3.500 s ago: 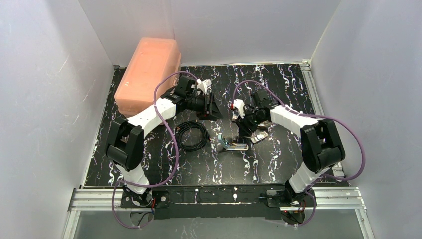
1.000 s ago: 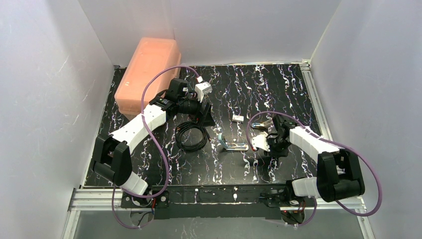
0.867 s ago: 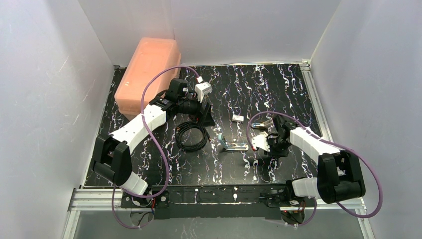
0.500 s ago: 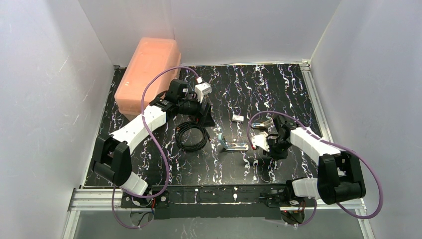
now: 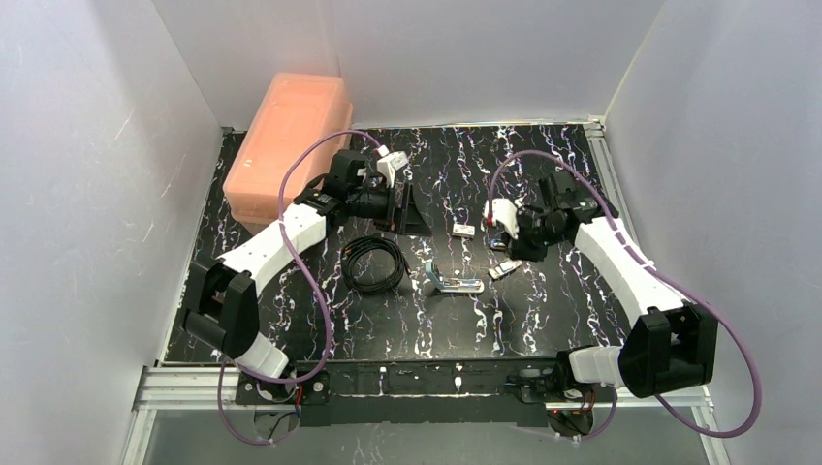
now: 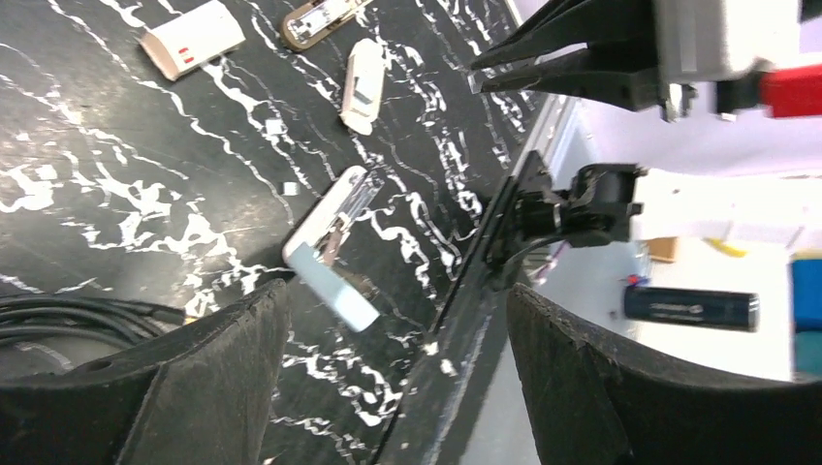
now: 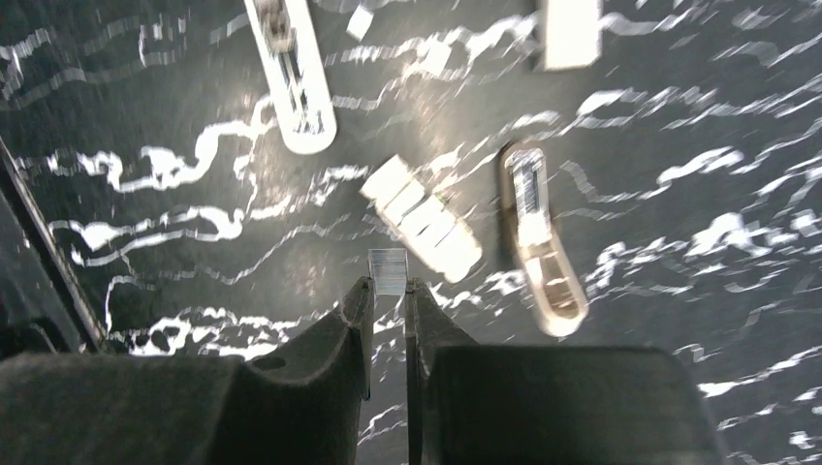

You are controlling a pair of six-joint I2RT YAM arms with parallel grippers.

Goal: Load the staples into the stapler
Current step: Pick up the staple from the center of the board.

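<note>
the right gripper [image 7: 388,288] pinches the staples [image 7: 388,266], a tiny silvery strip, over the table [image 5: 543,320]. the stapler [image 5: 454,282] lies open near the table's middle. the left gripper [image 6: 395,295] gapes released.

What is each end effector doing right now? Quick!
Left end effector: open, holding nothing.
Right end effector: closed on the staples.

One overhead, two wrist cameras
The whole marbled table [image 5: 543,165] is taken from high behind its near edge; the left wrist view is angled low across it, the right pointed straight down, close; the stapler [image 5: 454,282] is shared by all.
</note>
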